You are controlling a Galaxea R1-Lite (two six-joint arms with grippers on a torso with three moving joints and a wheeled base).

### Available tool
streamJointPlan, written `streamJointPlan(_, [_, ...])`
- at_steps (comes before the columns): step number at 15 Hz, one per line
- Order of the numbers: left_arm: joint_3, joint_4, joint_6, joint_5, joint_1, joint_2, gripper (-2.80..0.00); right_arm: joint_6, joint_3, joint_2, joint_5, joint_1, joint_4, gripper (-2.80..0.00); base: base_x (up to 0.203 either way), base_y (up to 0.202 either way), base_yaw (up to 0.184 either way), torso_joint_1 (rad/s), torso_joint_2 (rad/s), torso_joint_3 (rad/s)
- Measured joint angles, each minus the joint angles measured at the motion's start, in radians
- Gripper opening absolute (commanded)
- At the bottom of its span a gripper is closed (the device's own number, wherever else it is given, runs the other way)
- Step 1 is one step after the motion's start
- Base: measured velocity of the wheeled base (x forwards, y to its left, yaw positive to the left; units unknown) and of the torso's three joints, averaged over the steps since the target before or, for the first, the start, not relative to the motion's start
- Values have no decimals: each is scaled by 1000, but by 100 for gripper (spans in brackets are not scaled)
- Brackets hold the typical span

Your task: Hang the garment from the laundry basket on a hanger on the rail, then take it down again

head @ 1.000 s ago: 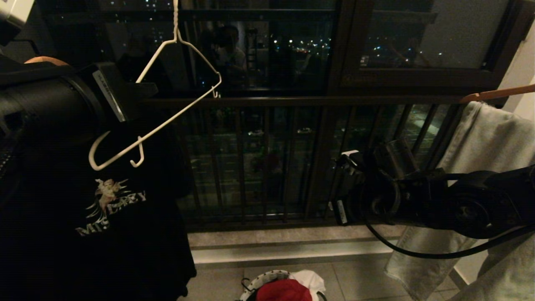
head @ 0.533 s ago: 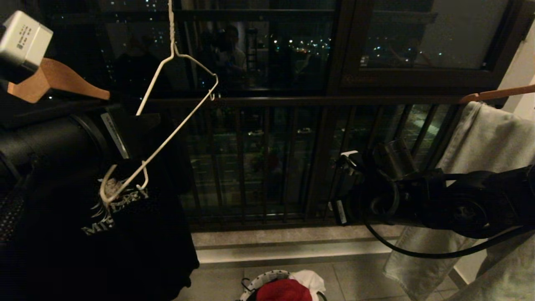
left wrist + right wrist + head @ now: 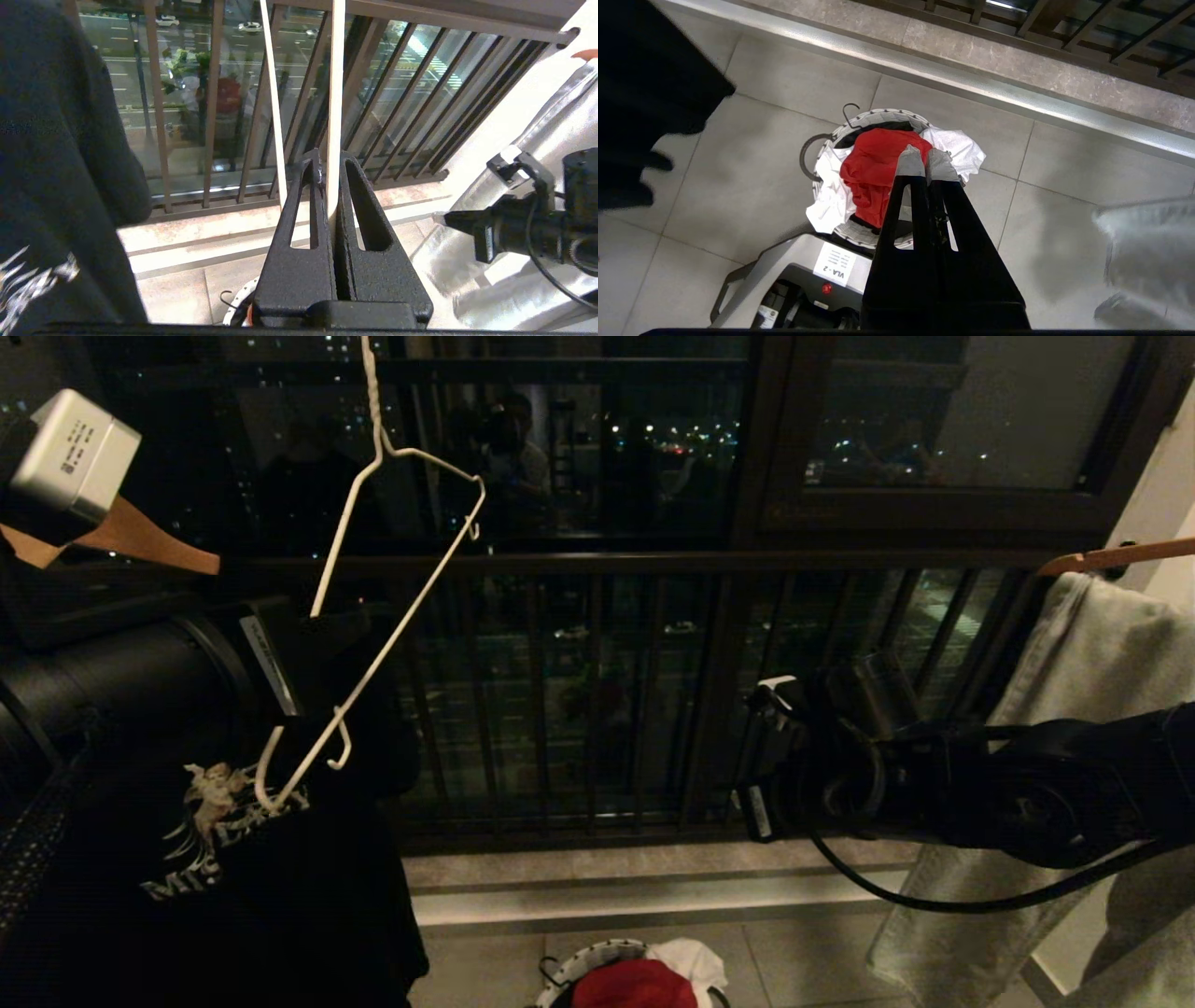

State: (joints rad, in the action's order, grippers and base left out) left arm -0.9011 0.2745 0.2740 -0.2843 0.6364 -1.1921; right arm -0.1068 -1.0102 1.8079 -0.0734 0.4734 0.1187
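Left tool (image 3: 327, 179): closed on the thin white wire hanger (image 3: 373, 616), its two black fingers pinching one white wire, as the left wrist view shows; a second wire of the same hanger runs just beside the fingers, outside the grip.
Hanger's lie: tilted steeply, its long bottom bar slanting from upper right down to lower left; the twisted neck runs up out of the head view, so whether it hangs on the rail cannot be told.
Rail: not in view.
Right tool (image 3: 927, 163): fingers pressed together, gripping nothing, pointing down toward the basket.
Red T-shirt (image 3: 873, 172): bunched in the small round laundry basket with a white woven rim (image 3: 878, 114) on the tiled floor, low in the head view, with white cloth (image 3: 957, 147) beside it.
Key relation: the red garment lies below and to the left of the right tool and well below the hanger; judged from this, the right arm is nearer to it, while the left has the hanger in hand.
Counts: one wire hanger, two wooden hangers partly seen at the head view's two edges, one basket, one red garment, one black printed T-shirt (image 3: 233, 859) hanging at left, one pale grey cloth (image 3: 1074, 691) hanging at right.
Stage, as a judgement: hanger in hand, garment not yet picked.
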Motion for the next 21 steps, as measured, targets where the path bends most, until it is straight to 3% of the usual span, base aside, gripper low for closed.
streamJointPlan(2, [0, -1, -3, 0, 1, 2, -280, 0, 0, 1, 0, 0, 0, -280, 0, 0, 0, 0, 0, 0])
streamJointPlan(3, [0, -3, -4, 0, 2, 4, 0, 0, 0, 2, 0, 0, 0, -280, 0, 0, 0, 0, 0, 0])
streamJointPlan(8, [4, -28, -27, 1, 14, 32, 0, 0, -1, 3, 0, 0, 0, -280, 0, 0, 0, 0, 0, 0])
streamJointPlan(14, [-1, -223, -31, 14, 39, 170, 0, 0, -2, 6, -6, 0, 0, -280, 0, 0, 0, 0, 0, 0])
streamJointPlan(19, [7, -424, -23, 160, 48, 393, 0, 0, -1, 10, -17, 0, 0, -280, 0, 0, 0, 0, 0, 0])
streamJointPlan(21, [39, -473, -23, 178, 28, 472, 0, 0, -1, 9, -17, 0, 0, -280, 0, 0, 0, 0, 0, 0])
